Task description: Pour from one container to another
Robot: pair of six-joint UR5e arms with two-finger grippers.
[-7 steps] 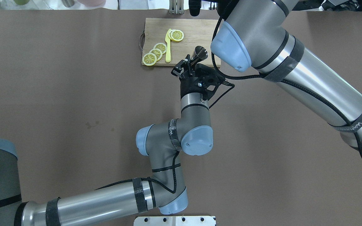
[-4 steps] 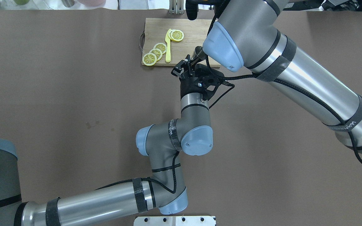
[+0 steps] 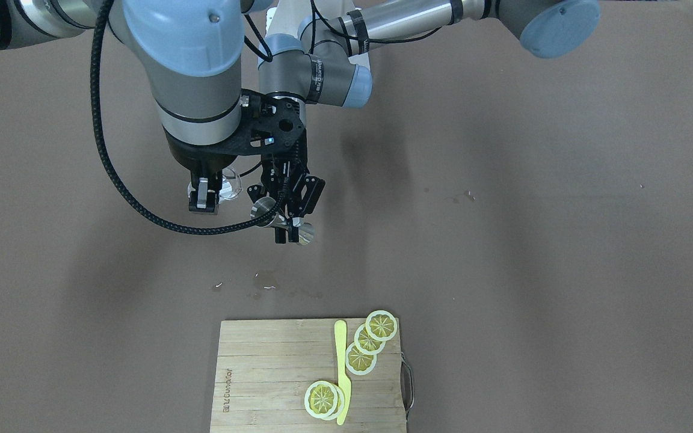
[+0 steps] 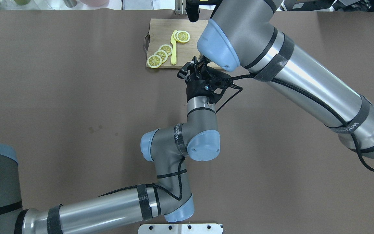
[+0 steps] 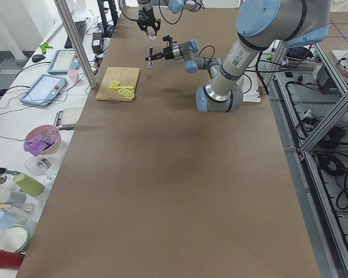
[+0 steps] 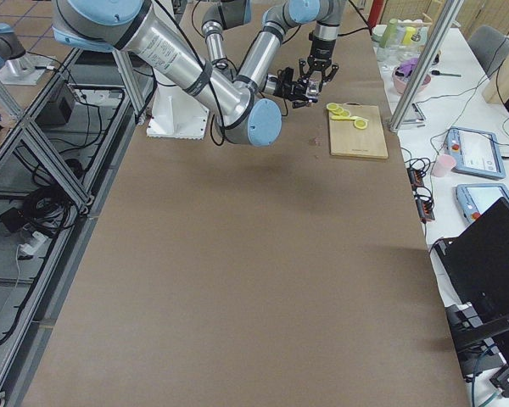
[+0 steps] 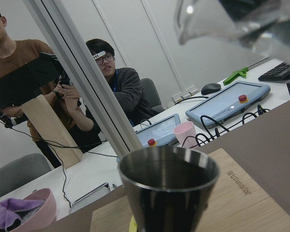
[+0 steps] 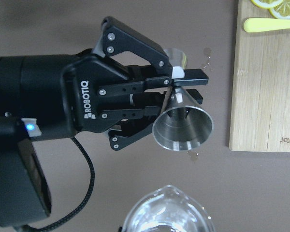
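leftward swing of the right arm's blue-capped joint [image 4: 218, 44] since a second ago, now hiding the steel jigger [image 3: 264, 210] in the overhead view. across the front-facing view from its left: right gripper [image 3: 205, 203] closed on the wall of a clear glass jug [image 3: 230, 183], held aloft, spout turned toward the jigger. just beside it, the jigger, clear of the brown table [image 3: 503, 240], wide mouth up, below and apart from the jug's spout in the left wrist view. left gripper [image 3: 286, 228] pinched shut on the jigger's narrow waist. nearer the camera, wooden cutting board [image 3: 262, 361] flat on the table, well apart from both grippers. on its right half, a yellow knife [image 3: 341, 373] and lemon slices [image 3: 360, 359]: three in an overlapping row right of the knife, a small stack left of it.
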